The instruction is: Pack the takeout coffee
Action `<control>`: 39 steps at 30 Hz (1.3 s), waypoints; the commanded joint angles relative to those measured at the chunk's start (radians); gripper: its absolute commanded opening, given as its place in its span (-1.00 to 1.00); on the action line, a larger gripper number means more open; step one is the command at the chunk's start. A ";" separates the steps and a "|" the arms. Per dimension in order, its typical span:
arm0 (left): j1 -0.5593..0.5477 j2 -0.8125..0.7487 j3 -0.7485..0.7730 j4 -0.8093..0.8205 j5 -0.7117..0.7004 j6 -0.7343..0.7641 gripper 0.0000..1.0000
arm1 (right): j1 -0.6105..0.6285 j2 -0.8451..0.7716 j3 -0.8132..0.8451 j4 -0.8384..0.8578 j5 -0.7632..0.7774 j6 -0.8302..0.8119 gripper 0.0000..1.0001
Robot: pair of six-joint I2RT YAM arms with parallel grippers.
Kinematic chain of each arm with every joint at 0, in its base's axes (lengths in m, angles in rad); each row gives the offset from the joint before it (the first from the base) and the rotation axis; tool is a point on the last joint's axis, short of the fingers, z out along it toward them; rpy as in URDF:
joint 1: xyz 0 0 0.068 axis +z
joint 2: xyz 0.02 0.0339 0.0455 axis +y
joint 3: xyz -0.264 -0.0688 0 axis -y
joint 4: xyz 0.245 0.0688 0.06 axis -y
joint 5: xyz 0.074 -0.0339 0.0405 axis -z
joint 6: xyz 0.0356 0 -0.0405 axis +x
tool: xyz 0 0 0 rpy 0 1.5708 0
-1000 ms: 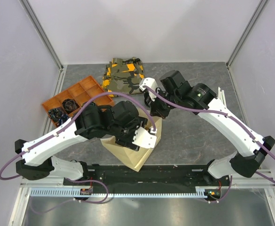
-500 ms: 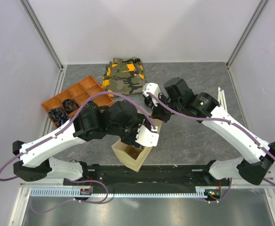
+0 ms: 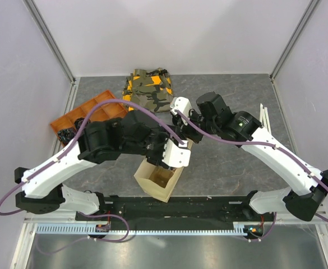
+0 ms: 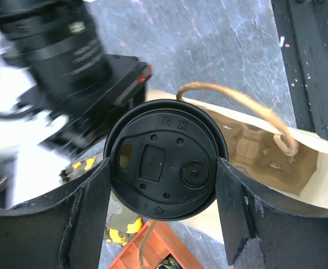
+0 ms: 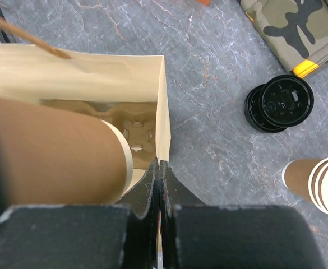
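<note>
1. An orange compartment tray (image 3: 93, 106) sits at the table's (image 3: 236, 174) left edge, with small dark items in its near cells.
2. The left gripper (image 4: 162, 168) holds the takeout coffee (image 4: 152, 162) by the sides of its black lid, one finger on each side.
3. The cup hangs at the open mouth of a brown paper bag (image 5: 96, 73). How far in it reaches I cannot tell. A moulded cup carrier lies in the bag's bottom.
4. A camouflage cloth (image 3: 148, 89) lies behind, near the back wall.
5. The right gripper (image 5: 159, 174) is closed, pinching the bag's rim.
6. Behind the bag, loose black lids (image 5: 280, 102) lie stacked on the table, with a stack of lidless paper cups (image 5: 320, 182) nearby.
</note>
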 commanded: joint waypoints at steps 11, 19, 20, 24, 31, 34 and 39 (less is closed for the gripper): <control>0.011 -0.021 -0.185 0.032 -0.022 0.001 -0.41 | 0.005 -0.115 -0.041 0.086 -0.068 -0.062 -1.00; 0.011 -0.053 -0.285 0.072 -0.051 0.026 -0.41 | 0.005 -0.125 -0.080 0.124 -0.146 -0.104 -1.00; 0.011 -0.052 -0.288 0.075 -0.048 0.026 -0.41 | 0.005 -0.113 -0.077 0.126 -0.148 -0.101 -1.00; 0.011 -0.047 -0.318 0.101 -0.049 0.027 -0.41 | 0.005 -0.102 -0.080 0.137 -0.177 -0.119 -1.00; 0.011 -0.056 -0.352 0.126 -0.060 -0.035 -0.42 | 0.005 -0.053 -0.007 0.117 -0.119 -0.155 -0.34; 0.011 -0.072 -0.380 0.141 -0.063 -0.063 -0.42 | 0.002 -0.048 0.029 0.080 -0.068 -0.100 0.49; 0.012 -0.088 -0.407 0.173 -0.089 -0.081 -0.43 | -0.030 -0.063 0.092 0.023 -0.048 0.037 0.85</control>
